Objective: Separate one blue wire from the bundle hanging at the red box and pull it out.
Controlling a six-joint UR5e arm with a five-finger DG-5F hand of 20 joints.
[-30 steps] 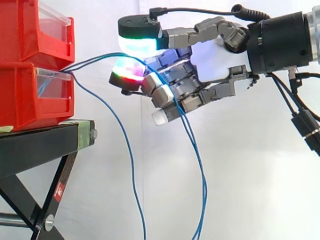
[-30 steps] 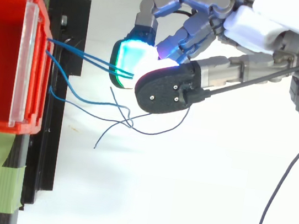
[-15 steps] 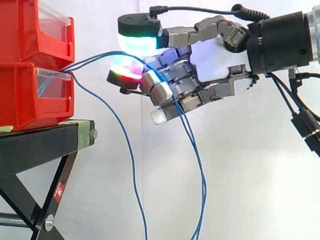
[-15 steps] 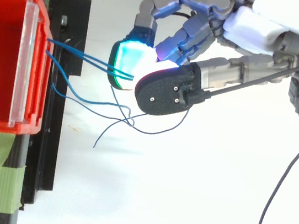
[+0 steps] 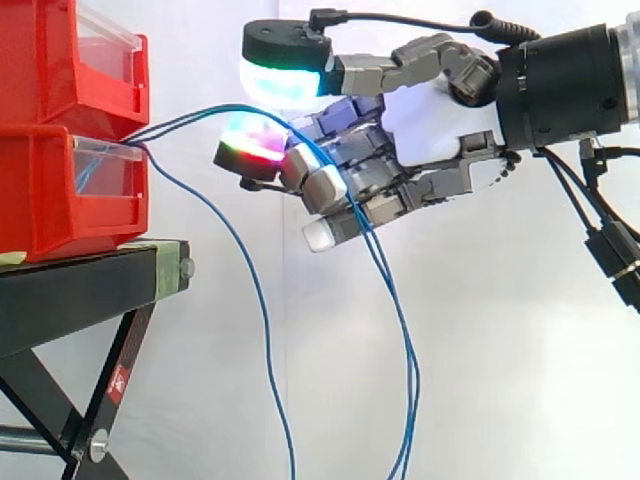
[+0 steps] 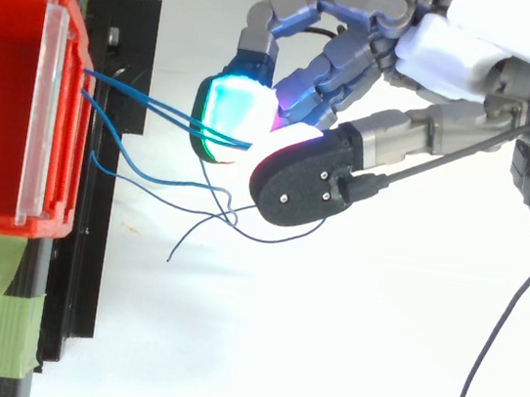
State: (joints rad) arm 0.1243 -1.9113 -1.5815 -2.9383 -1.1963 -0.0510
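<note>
We see the robot hand [image 5: 430, 120] reaching level from the right toward the stacked red plastic bins [image 5: 60, 190], thumb poised just above the thin blue wires [image 5: 200, 112], fingers [image 5: 325, 185] curled around two wires, which stretch from the lower bin's front and hang below.

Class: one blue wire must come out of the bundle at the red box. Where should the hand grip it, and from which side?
Grip the blue wire that drops alone from the red box, on its free stretch below it, coming level from the open side. There it hangs apart from the two wires running to the hand, so likely only one strand gets caught.
</note>
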